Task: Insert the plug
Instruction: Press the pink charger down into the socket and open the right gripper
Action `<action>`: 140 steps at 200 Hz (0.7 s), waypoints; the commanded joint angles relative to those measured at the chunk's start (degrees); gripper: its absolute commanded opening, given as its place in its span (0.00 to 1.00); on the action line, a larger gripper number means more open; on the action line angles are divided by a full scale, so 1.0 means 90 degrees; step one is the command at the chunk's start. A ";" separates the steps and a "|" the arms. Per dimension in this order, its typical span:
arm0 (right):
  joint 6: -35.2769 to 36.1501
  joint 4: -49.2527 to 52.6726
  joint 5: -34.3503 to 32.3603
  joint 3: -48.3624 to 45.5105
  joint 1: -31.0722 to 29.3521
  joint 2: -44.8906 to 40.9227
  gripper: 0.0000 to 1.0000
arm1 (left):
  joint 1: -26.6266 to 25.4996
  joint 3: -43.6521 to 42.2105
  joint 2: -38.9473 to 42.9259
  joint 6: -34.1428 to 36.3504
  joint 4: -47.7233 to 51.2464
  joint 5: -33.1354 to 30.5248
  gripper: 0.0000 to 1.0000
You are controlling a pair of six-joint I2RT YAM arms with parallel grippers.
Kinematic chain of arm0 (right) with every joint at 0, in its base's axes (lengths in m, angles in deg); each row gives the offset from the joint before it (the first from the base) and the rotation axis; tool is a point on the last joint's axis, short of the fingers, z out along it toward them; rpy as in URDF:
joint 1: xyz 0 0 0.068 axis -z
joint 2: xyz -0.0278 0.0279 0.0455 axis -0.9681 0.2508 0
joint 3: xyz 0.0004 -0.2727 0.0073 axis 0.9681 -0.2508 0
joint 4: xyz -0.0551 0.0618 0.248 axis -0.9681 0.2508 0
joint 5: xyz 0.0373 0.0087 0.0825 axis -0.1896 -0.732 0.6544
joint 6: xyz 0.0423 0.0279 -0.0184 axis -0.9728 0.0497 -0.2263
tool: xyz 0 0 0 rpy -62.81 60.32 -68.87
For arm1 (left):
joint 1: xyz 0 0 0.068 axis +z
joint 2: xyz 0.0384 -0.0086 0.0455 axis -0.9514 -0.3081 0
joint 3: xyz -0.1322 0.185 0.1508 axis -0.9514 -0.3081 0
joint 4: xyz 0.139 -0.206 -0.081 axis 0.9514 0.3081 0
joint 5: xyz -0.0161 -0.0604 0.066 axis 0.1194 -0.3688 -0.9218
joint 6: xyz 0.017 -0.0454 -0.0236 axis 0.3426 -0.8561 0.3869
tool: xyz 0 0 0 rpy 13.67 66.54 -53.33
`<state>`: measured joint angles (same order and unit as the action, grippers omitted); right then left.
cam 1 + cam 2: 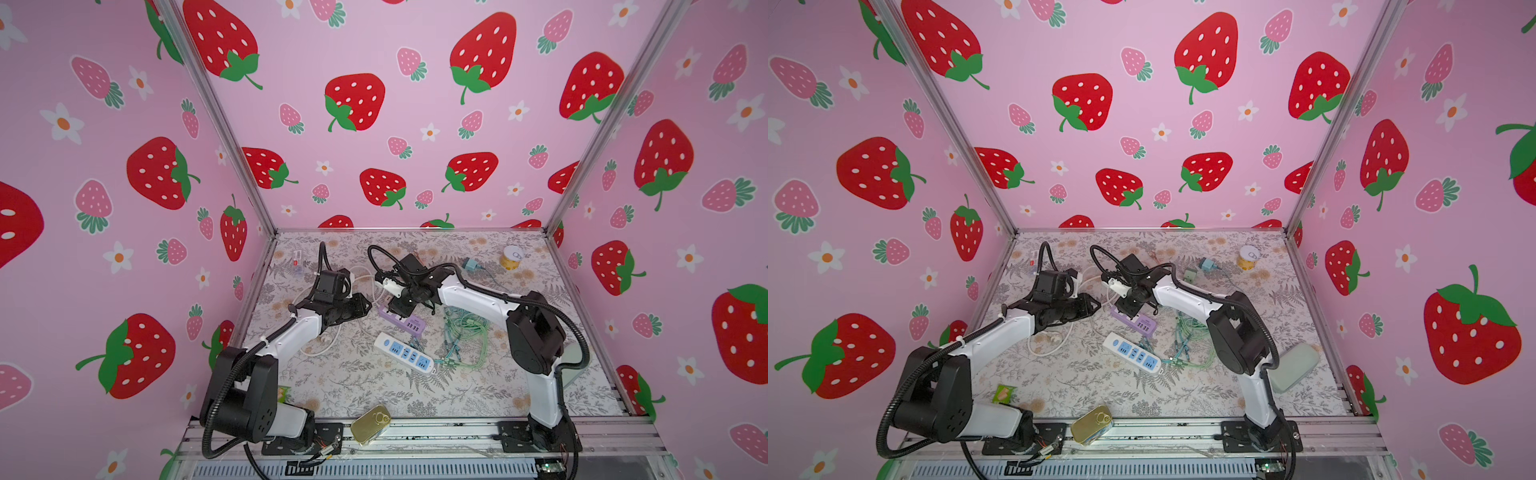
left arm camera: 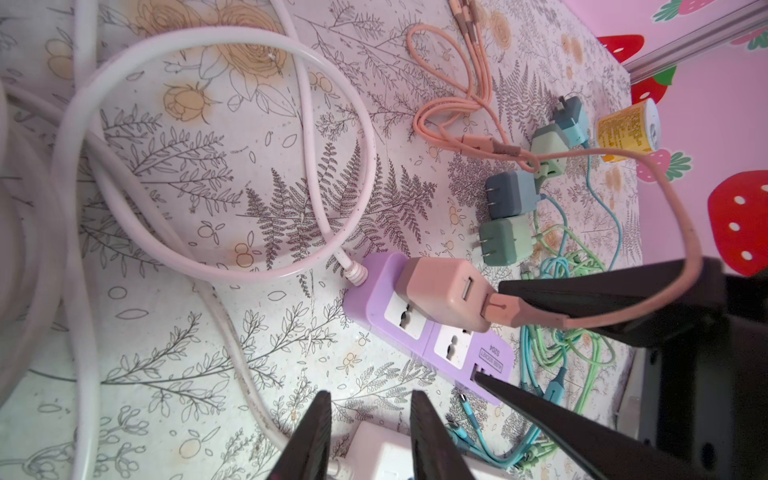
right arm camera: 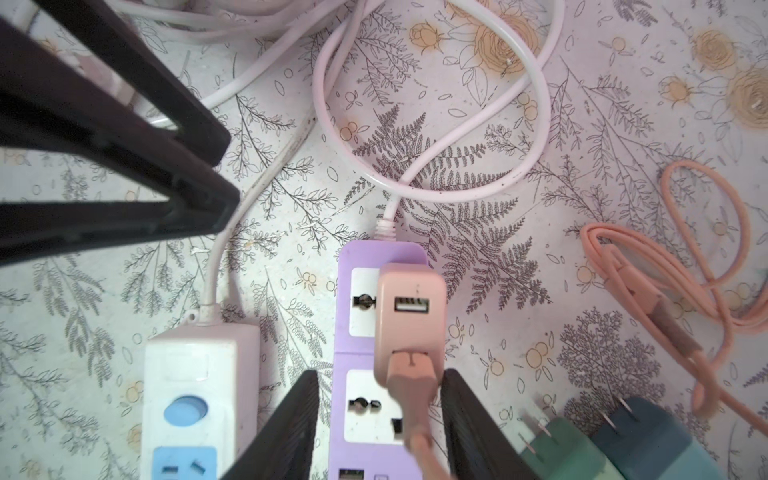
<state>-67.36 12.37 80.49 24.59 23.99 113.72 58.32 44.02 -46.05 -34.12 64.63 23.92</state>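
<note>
The plug, a pink USB charger block (image 2: 444, 295) (image 3: 409, 316), stands seated in the end socket of the purple power strip (image 2: 374, 299) (image 3: 357, 257) (image 1: 401, 322) (image 1: 1136, 323). A pink cable (image 3: 409, 382) is plugged into the charger. My right gripper (image 3: 380, 374) (image 1: 399, 307) hangs over the strip, open. Its fingers (image 3: 461, 415) flank the strip and the pink cable without clamping them. My left gripper (image 2: 370, 399) (image 1: 368, 305) is open just left of the strip. It holds nothing and hovers over a corner of the white power strip (image 2: 386, 453).
The white and blue power strip (image 1: 405, 353) (image 3: 199, 395) lies beside the purple one. White cord loops (image 2: 208, 166) lie to the left. Green and blue chargers (image 2: 503, 245) and tangled cables (image 1: 461, 336) lie to the right. A yellow can (image 1: 511, 257) stands at the back, a gold tin (image 1: 371, 424) at the front.
</note>
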 commanded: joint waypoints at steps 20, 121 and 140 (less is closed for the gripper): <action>0.0027 0.0412 0.0206 -0.0291 -0.0003 -0.0509 0.55 | 0.0057 0.0114 0.0279 0.0116 0.0240 -0.0036 0.45; 0.0130 0.0258 0.0704 -0.1129 -0.0003 -0.1401 0.58 | 0.0088 0.0203 0.0459 0.0167 0.0323 0.0037 0.51; 0.0324 0.0258 0.0698 -0.1331 0.0069 -0.1597 0.57 | 0.0087 0.0204 0.0565 0.0210 0.0341 0.0060 0.51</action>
<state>-67.10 14.06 85.10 14.64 24.02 102.33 58.73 44.04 -43.06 -33.27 66.44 23.73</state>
